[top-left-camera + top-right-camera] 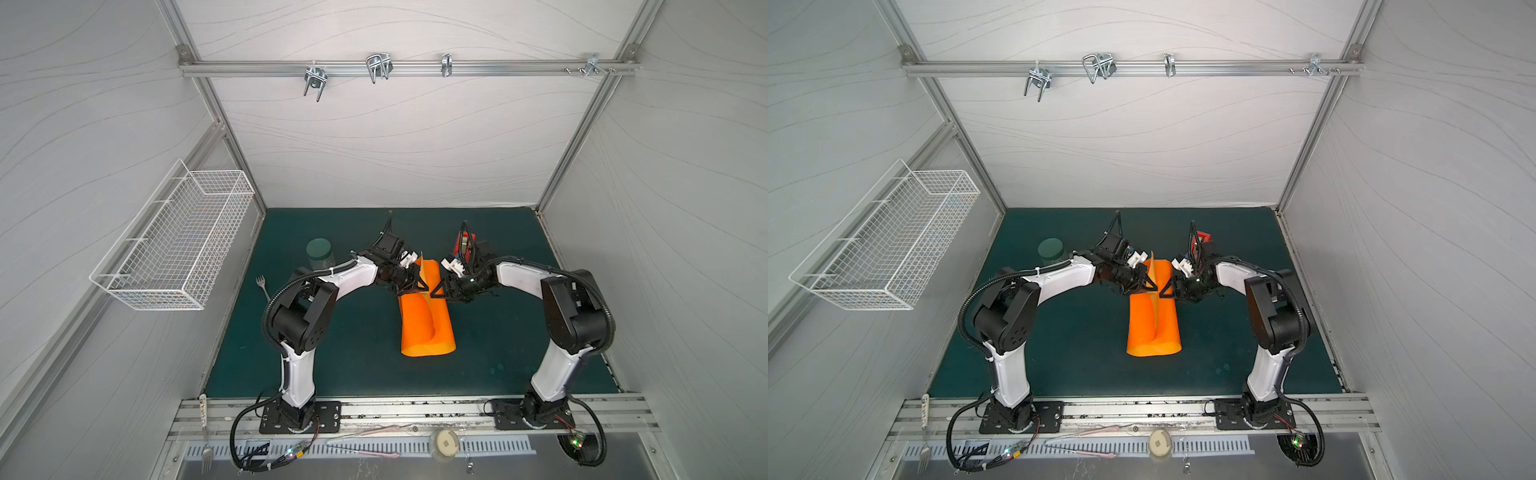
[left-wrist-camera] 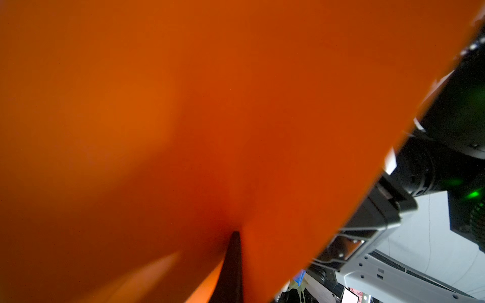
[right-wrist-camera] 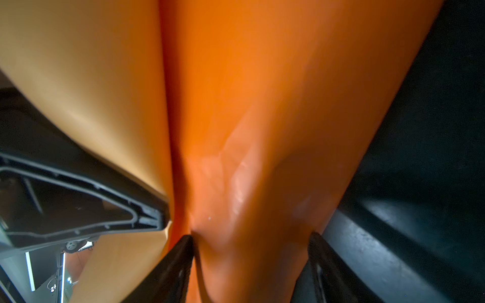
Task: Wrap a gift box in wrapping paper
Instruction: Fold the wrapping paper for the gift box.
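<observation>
- Far left: a white wire basket hangs on the side wall, off the dark green mat.
- Left part of the mat: a clear jar with a dark green lid stands upright. A fork lies just in front of it, beside the left arm's elbow.
- Left gripper: note that it reaches in from the left and is clamped tight on a raised edge of the wrapping paper. In the left wrist view you see only 1 black finger, flat against the orange sheet.
- Centre: the wrapping paper lies mid-mat between the 2 arms. It is curled up from both sides into 2 long rounded lobes that meet along a seam, and its near end is open towards the arm bases. Both top views show the far end standing up as a thin flap where the grippers meet.
- Right gripper: observe that its jaws stand well apart, 1 finger on each side of a rounded fold of paper. You cannot tell whether they squeeze it.
- Right of centre: a red tape dispenser sits at the back, partly hidden by the right wrist.
</observation>
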Tool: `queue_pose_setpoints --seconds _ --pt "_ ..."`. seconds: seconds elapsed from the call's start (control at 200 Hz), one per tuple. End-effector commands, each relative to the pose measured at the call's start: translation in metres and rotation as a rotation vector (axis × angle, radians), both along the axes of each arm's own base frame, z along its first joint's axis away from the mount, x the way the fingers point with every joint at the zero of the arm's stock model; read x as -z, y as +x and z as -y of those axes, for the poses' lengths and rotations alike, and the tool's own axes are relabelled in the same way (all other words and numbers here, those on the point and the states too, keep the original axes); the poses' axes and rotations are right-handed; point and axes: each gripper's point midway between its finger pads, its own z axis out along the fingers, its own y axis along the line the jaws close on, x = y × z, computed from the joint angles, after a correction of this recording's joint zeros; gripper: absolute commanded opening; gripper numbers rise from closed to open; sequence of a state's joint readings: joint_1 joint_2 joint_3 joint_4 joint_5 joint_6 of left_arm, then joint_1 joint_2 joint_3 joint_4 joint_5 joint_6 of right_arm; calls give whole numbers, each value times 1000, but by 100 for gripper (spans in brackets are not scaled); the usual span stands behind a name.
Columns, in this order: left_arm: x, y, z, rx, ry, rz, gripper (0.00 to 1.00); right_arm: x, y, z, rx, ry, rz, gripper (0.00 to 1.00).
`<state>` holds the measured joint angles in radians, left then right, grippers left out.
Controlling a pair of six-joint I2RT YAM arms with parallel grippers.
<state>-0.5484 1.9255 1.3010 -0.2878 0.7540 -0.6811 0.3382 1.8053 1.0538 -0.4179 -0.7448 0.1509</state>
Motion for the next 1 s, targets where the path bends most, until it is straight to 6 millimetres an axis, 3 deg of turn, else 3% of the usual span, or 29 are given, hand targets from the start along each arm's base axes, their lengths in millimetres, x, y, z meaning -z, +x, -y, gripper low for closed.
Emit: queue_pose_setpoints --seconds 0.0,0.26,0.58,0.995 --pt "-12 6 15 40 -47 42 0 23 -5 5 -2 -73 -19 70" --pt "-2 7 17 40 -35 18 0 26 -4 5 0 -78 -23 69" --pt "23 5 15 35 2 -27 0 24 -4 5 2 -77 -19 69" --pt "47 1 7 28 51 -50 14 19 -1 5 4 -70 -6 70"
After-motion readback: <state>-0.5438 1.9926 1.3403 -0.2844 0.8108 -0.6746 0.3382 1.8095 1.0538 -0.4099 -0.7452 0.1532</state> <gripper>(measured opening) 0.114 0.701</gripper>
